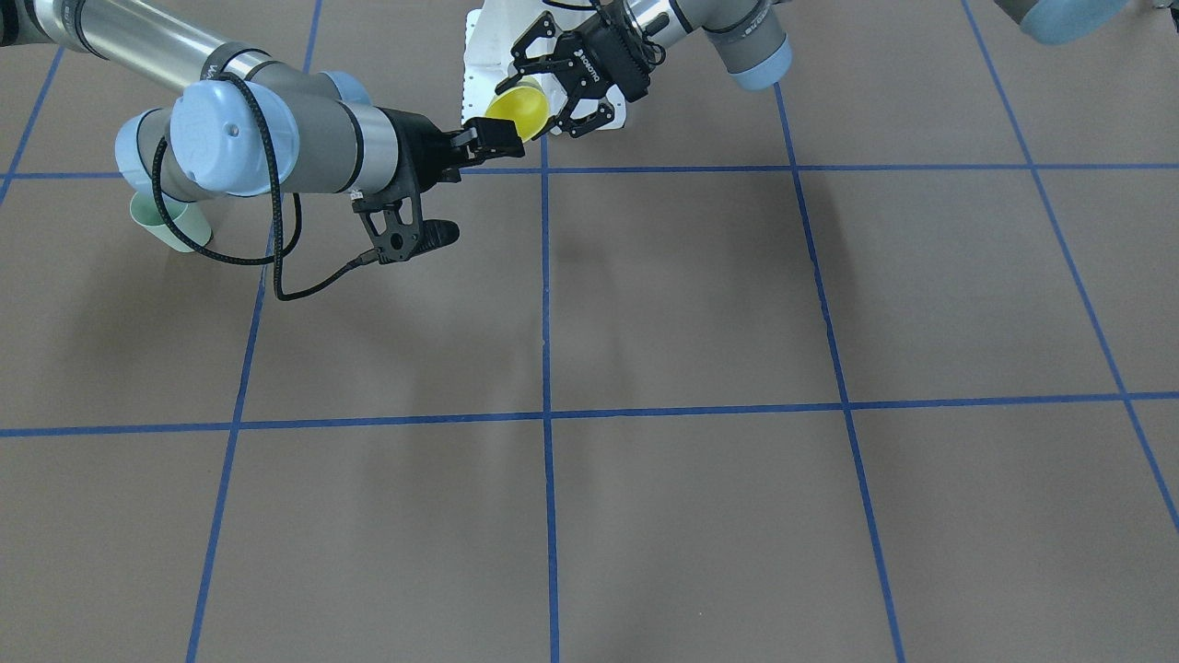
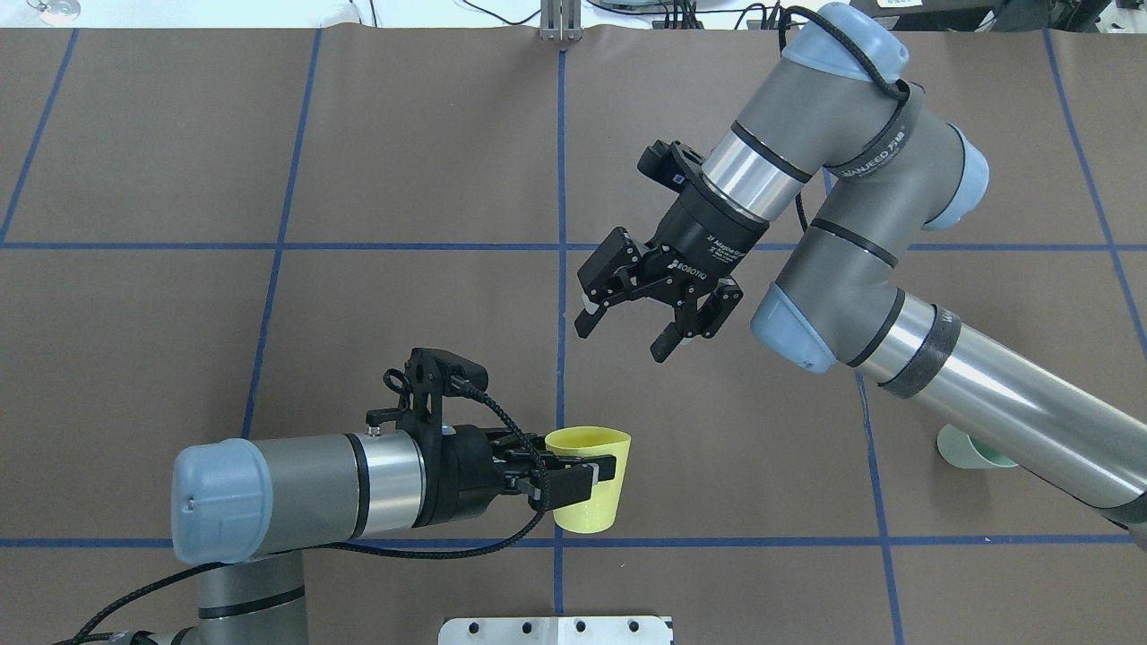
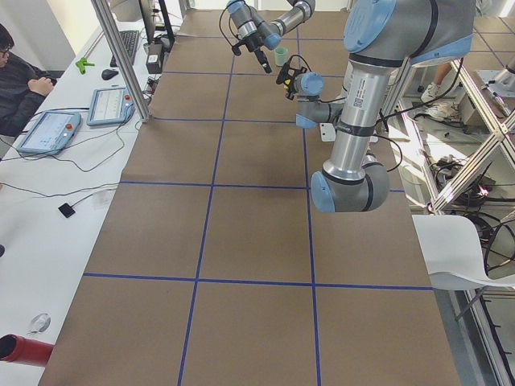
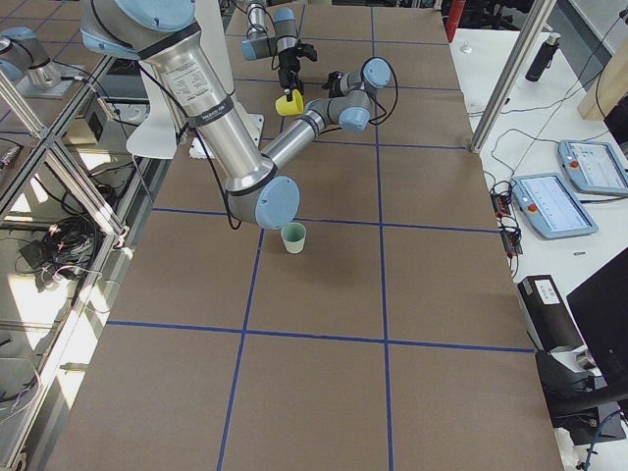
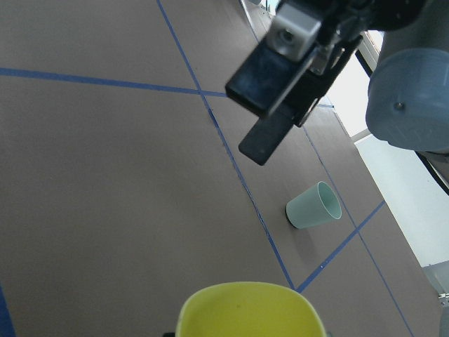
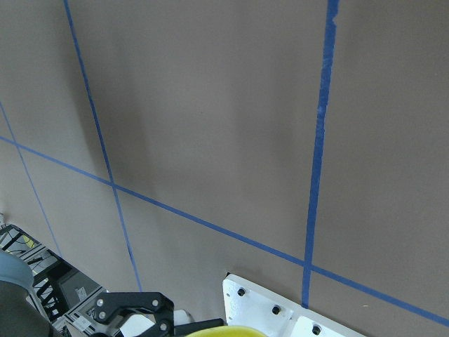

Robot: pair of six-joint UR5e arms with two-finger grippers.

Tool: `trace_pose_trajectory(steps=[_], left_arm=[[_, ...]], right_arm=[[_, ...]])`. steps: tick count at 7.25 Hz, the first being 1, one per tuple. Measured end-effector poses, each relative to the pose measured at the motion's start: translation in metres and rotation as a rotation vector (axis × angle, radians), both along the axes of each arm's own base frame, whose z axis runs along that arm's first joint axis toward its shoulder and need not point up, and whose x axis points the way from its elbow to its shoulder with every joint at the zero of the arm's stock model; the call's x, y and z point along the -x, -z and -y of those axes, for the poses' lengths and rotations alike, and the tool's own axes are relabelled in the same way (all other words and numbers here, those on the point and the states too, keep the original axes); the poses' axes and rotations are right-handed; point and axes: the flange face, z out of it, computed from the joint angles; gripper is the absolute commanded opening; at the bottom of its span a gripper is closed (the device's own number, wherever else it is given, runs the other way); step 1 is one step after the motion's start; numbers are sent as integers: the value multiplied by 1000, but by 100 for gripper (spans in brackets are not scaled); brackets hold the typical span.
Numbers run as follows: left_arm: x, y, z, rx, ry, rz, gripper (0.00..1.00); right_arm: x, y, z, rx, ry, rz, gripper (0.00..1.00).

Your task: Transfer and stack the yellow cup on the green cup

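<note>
My left gripper (image 2: 587,475) is shut on the yellow cup (image 2: 587,502) and holds it in the air near the robot's base; the cup also shows in the front view (image 1: 519,109) and the right side view (image 4: 287,103). My right gripper (image 2: 625,336) is open and empty, raised farther out over the table than the cup and a little to its right, apart from it. The green cup (image 4: 293,236) stands upright on the table on my right side. It is partly hidden under the right arm in the overhead view (image 2: 972,451) and shows in the left wrist view (image 5: 313,206).
A white mounting plate (image 2: 556,629) lies at the table's near edge between the arm bases. The brown table (image 2: 403,313) carries a blue tape grid. Operator desks with tablets (image 3: 48,131) and a person stand beyond the far edge.
</note>
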Motion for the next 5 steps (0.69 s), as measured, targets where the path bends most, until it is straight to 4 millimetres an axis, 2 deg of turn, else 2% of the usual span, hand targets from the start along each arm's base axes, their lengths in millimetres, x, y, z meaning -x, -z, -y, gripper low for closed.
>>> trace_pose_trajectory(steps=[5], left_arm=[[-1,0,-1,-3,1,-2,25]], right_arm=[[14,-18,-6,43,110,10,99]])
